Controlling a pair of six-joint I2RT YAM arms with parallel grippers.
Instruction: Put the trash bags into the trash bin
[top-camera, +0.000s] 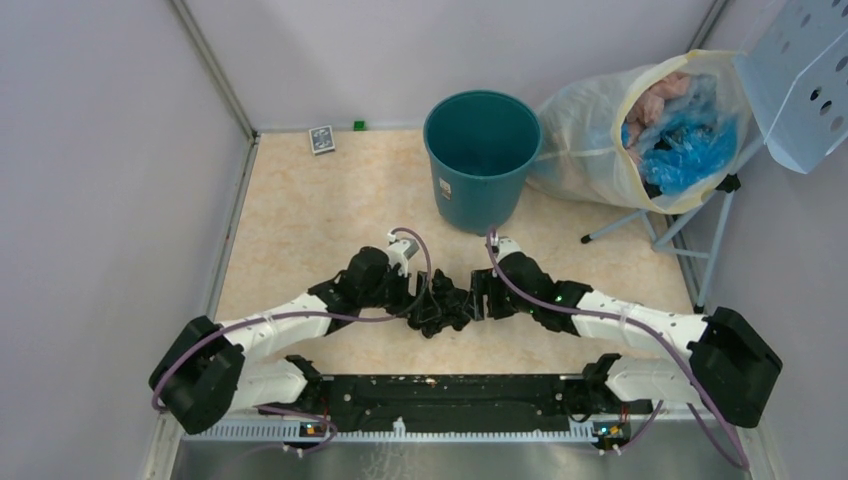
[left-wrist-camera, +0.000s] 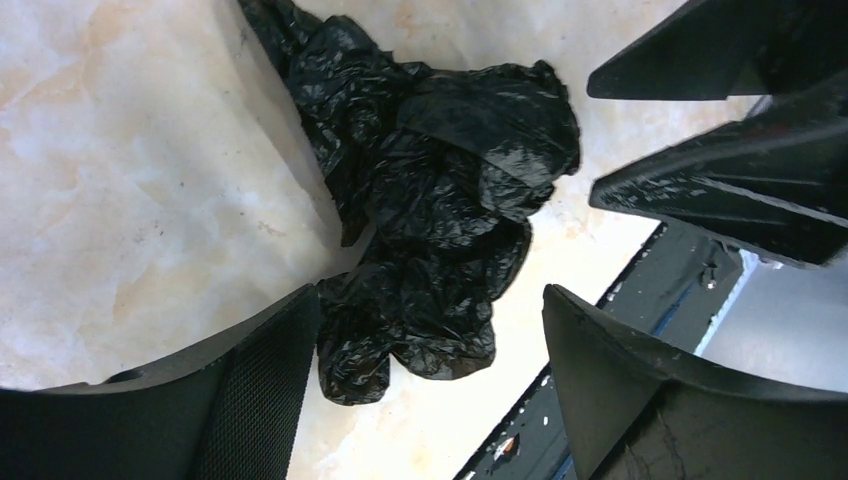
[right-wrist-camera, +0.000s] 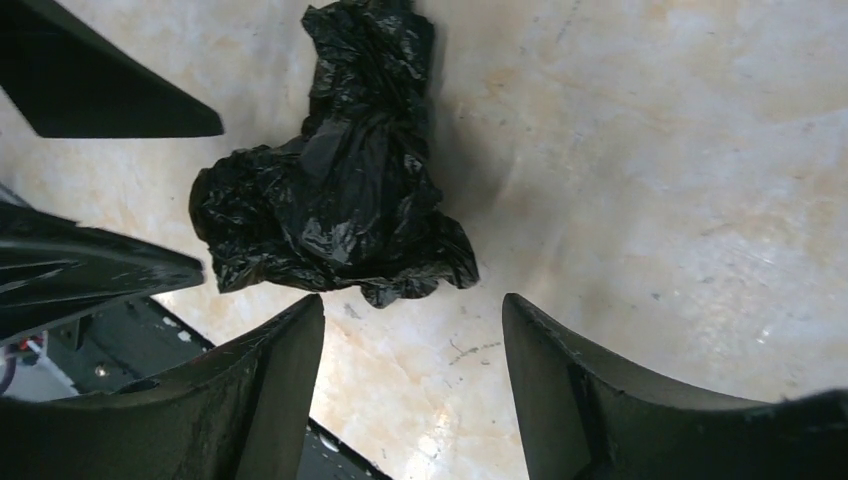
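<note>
We have both arms bent inward over the table (top-camera: 300, 220). The black bag (top-camera: 447, 308) lies crumpled on it between them, close to the near edge. The left pincer (top-camera: 418, 297) faces it from the left and the right pincer (top-camera: 483, 297) from the right. Both stand spread, with nothing held.

From the left wrist, the near end of the black bag (left-wrist-camera: 440, 180) sits in the gap of the left pincer (left-wrist-camera: 430, 300), and the plastic meets the tip of one finger (left-wrist-camera: 270, 370). The rest of it stretches away ahead and up to the left. From the right wrist, the black bag (right-wrist-camera: 340, 200) lies just in front of the right pincer (right-wrist-camera: 412, 302), outside the gap. Its long axis runs straight away from the fingers.

We judge the left arm the nearer one. It looks almost placed to close on the plastic, while the right would first have to reach forward.

The bin (top-camera: 482, 160) stands upright with its mouth open, beyond the bag toward the far side of the table. It is well apart from the bag and a little to the right arm's side, so any carry must go up and forward.

We count one black wad, and we cannot tell whether it is a single bag or several crushed together. There is one bin, and one whitish sack (top-camera: 640, 130) just beside it on the right. There are two pincers.
</note>
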